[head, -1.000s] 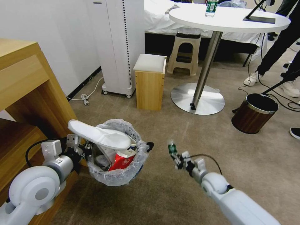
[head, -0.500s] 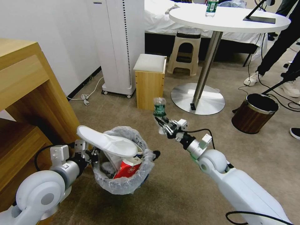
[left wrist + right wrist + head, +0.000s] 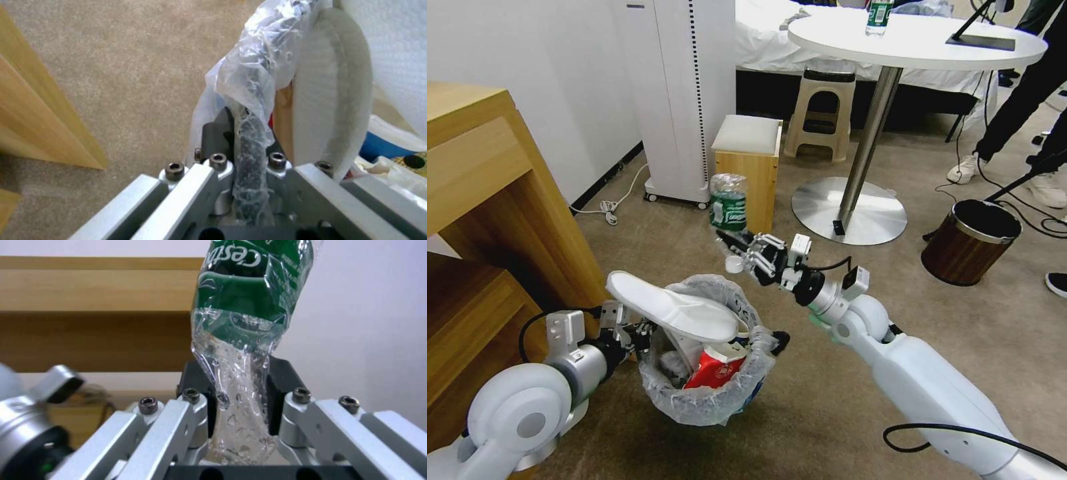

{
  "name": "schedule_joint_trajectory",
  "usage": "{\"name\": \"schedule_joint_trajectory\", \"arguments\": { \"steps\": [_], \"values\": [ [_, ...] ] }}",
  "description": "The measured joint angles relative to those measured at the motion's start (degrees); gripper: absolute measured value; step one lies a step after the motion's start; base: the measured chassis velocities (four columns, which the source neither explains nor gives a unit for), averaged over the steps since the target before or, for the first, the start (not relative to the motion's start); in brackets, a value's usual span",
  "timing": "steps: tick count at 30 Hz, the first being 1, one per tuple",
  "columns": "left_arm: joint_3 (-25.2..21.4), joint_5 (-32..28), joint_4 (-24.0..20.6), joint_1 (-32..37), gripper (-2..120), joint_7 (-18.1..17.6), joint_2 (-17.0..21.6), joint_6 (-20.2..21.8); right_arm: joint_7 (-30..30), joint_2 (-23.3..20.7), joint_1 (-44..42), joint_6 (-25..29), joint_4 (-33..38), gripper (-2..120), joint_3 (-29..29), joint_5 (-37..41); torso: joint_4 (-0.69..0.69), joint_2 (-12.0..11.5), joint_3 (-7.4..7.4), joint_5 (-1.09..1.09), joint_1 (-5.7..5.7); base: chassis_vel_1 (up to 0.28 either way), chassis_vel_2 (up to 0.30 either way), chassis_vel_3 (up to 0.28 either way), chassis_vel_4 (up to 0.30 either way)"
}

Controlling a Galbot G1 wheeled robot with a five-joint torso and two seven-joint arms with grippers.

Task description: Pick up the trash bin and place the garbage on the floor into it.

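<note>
Carpet (image 3: 800, 407); held trash bin (image 3: 710, 400) contains slipper (image 3: 677, 310), red wrapper (image 3: 714, 363).

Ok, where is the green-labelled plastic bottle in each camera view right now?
Head view: the bottle is held above the trash bin, clamped near its neck by the right gripper.
Left wrist view: not in it.
Right wrist view: the bottle rises from between the fingers.
Shared landmark: the wooden desk.

We hold the trash bin (image 3: 710, 373) off the floor (image 3: 827, 413) with our left gripper (image 3: 639, 331) at its rim; our right gripper (image 3: 740, 250) carries a crushed bottle (image 3: 728, 202) above it.
</note>
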Motion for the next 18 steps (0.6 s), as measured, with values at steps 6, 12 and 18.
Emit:
{"name": "schedule_joint_trajectory", "arguments": {
  "steps": [6,12,18],
  "values": [
    [0.01,-0.04,0.58,-0.47,0,0.72,0.08,-0.3,-4.31,0.46,0.28,-0.16,0.23,18,-2.32,0.41,0.0,0.0,0.0,0.0,0.0,0.0,0.0,0.0,0.0],
    [-0.28,-0.3,0.77,-0.66,0,1.05,0.11,-0.44,-10.02,0.56,0.25,-0.98,0.38,18,-4.81,0.15,0.0,0.0,-0.01,0.0,0.0,0.0,0.0,0.0,0.0],
    [-0.74,-0.81,0.79,-0.95,0,1.06,0.24,-0.46,-11.61,0.8,0.15,-1.17,-0.4,18,-5.78,-0.53,0.0,0.0,-0.01,0.0,0.0,0.0,0.0,0.0,0.0]
  ]
}}
